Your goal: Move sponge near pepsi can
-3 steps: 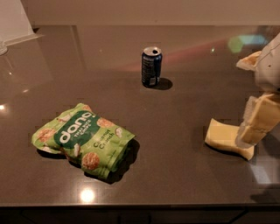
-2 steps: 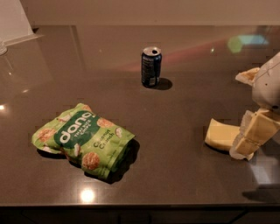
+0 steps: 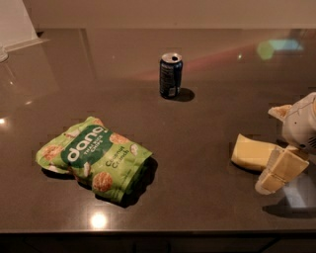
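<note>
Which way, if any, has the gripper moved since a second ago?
Yes. The gripper has shifted down-frame, toward the table, judged against the sponge, which stayed put.

The single camera sits high over the near edge of the table [image 3: 212, 128], tilted down and facing across it toward the far wall [image 3: 173, 12]. From middling range it takes in most of the tabletop. The end effector [image 3: 284, 165] enters low at the right edge.

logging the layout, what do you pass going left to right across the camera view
snack bag -> can -> sponge -> gripper, low at the far right, at the sponge's right end
</note>
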### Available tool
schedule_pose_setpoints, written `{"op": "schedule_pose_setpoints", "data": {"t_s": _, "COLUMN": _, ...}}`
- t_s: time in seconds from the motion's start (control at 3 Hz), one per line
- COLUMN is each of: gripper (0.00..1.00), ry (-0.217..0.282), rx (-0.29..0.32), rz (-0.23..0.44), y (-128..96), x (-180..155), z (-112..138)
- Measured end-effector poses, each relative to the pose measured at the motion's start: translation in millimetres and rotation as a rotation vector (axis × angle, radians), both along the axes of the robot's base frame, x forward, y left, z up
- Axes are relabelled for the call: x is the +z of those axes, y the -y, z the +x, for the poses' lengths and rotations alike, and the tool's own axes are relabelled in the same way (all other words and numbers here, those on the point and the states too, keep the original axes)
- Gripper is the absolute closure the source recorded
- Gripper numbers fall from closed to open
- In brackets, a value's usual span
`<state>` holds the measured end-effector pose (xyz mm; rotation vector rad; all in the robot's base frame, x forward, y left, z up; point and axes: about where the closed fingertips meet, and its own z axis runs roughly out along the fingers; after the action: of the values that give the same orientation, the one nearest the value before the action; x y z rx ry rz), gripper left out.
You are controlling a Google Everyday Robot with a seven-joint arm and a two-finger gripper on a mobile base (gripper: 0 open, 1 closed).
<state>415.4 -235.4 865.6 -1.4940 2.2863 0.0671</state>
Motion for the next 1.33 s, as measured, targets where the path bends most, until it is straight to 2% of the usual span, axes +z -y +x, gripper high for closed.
{"op": "schedule_pose_setpoints", "data": {"t_s": 0.33, "gripper": 0.0, "ry": -0.024, "rx": -0.02, "rz": 0.008, "y": 5.9, "x": -13.3, "z": -1.1}}
{"op": "schedule_pose_setpoints", "data": {"t_s": 0.67, "gripper": 0.18, "ry": -0.06, "rx": -0.034, "rz": 0.008, "y": 9.4, "x": -21.2, "z": -1.7}}
{"op": "schedule_pose_setpoints", "data": {"t_s": 1.0, "gripper": 0.41, "ry": -0.096, "rx": -0.042, "rz": 0.006, "y": 12.3, "x": -26.8, "z": -2.0}}
{"op": "schedule_pose_setpoints", "data": {"t_s": 1.33, "gripper": 0.73, "ry": -0.121, "rx": -0.051, "rz": 0.022, "y": 10.8, "x": -18.5, "z": 6.2}}
